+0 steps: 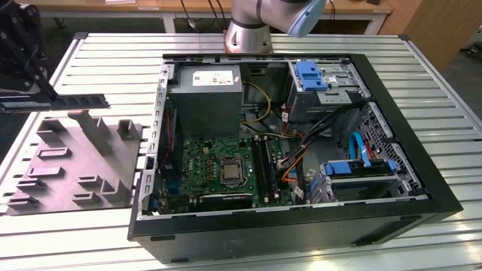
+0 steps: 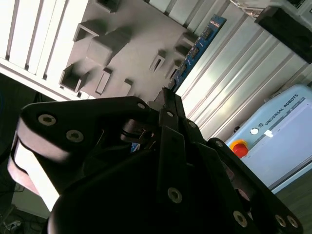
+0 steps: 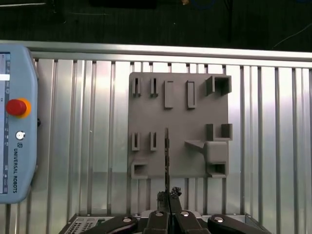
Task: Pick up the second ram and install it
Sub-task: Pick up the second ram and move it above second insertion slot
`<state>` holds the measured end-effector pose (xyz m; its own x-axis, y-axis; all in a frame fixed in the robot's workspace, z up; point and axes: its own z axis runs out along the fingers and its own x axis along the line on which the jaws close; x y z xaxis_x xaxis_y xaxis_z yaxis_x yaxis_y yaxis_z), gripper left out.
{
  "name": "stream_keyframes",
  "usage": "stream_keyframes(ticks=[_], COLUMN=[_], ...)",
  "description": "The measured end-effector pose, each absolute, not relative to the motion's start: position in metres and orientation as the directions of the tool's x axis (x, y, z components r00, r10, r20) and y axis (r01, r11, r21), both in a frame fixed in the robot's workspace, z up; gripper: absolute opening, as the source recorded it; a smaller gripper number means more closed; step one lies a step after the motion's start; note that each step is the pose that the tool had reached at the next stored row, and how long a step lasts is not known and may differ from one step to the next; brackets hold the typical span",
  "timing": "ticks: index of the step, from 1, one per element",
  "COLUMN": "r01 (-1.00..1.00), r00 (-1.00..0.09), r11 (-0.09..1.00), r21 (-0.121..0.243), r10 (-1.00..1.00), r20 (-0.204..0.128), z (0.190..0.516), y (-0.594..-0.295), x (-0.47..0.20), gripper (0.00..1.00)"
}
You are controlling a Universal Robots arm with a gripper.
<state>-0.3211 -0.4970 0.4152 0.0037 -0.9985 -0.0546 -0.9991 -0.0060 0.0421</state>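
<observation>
Ribbed metal tabletop (image 1: 421, 73) carries everything I see; open black PC case (image 1: 301, 234) lies on it, green motherboard (image 1: 203, 164) inside. Grey slotted fixture (image 1: 83, 164) sits just beside the case on the exterior view's left. Gripper (image 1: 30, 99) hangs over that fixture, fingers (image 3: 163, 197) closed on the second ram (image 1: 79, 101). The stick is level, jutting toward the case, outside it and apart from the motherboard; it looks edge-on in the first wrist view
</observation>
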Motion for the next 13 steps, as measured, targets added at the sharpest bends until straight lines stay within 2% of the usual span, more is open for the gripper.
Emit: stream_keyframes(ticks=[13], r01=[-0.999], r00=[0.004], r11=[-0.006], r21=[0.043], r10=[-0.999], r20=[-0.055], z=[0.415], y=[-0.497], x=[-0.277], gripper=[0.11])
